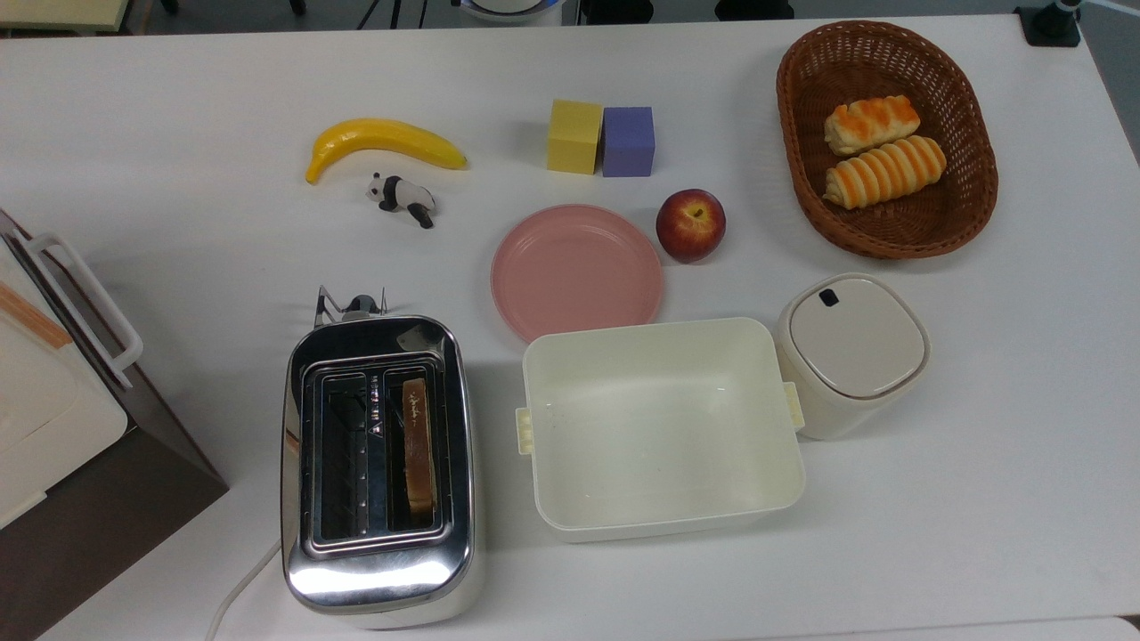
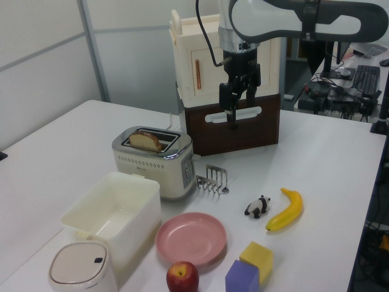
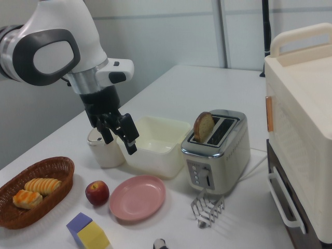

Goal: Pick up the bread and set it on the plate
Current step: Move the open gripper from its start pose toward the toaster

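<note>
The bread (image 1: pixel 417 445) (image 2: pixel 144 140) (image 3: pixel 203 126) stands on edge in one slot of the chrome toaster (image 1: pixel 378 570) (image 2: pixel 155 164) (image 3: pixel 218 155), its brown crust rising above the top. The pink plate (image 1: pixel 577 271) (image 2: pixel 191 237) (image 3: pixel 137 197) lies bare on the white table beside the toaster. My gripper (image 2: pixel 238 104) (image 3: pixel 119 137) hangs high above the table, open, with nothing between its fingers. In the left view it is up and to the right of the toaster; in the right view it is left of the toaster, in front of the cream tub.
A cream tub (image 1: pixel 663 427) and a lidded jar (image 1: pixel 850 352) stand by the plate. An apple (image 1: pixel 690 224), two blocks (image 1: pixel 601 138), a banana (image 1: pixel 383 142), a panda figure (image 1: pixel 403 198), a toast rack (image 2: pixel 213 179) and a basket of rolls (image 1: pixel 966 209) stand around. A cream cabinet (image 3: pixel 306 129) borders the table.
</note>
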`<action>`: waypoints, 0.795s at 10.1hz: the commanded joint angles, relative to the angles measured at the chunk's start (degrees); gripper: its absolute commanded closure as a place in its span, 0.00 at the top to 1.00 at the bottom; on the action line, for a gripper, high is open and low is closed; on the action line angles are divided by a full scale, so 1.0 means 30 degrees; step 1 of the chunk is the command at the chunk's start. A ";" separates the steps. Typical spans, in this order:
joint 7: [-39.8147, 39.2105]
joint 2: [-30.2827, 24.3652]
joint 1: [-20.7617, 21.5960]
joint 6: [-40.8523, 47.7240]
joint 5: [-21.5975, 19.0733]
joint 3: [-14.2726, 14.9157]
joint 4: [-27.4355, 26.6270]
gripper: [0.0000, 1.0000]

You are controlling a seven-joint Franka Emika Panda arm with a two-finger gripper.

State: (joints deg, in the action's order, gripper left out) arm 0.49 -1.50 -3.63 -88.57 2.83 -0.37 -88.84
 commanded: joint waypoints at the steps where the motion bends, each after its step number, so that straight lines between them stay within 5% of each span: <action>1: 0.0329 -0.0175 0.0388 -0.1406 -0.0156 0.0153 -0.0794 1.00; 6: -0.0251 -0.0144 0.0273 -0.1503 -0.0183 0.0181 -0.0797 1.00; 7: -0.0396 -0.0115 0.0302 -0.1561 -0.0212 0.0181 -0.0797 0.66; 8: -0.1209 -0.0115 0.0273 -0.1996 -0.0386 0.0181 -0.0826 0.01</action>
State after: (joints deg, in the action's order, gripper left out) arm 0.45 -1.01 -3.22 -91.40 2.83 -0.37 -89.71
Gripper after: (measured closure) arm 0.115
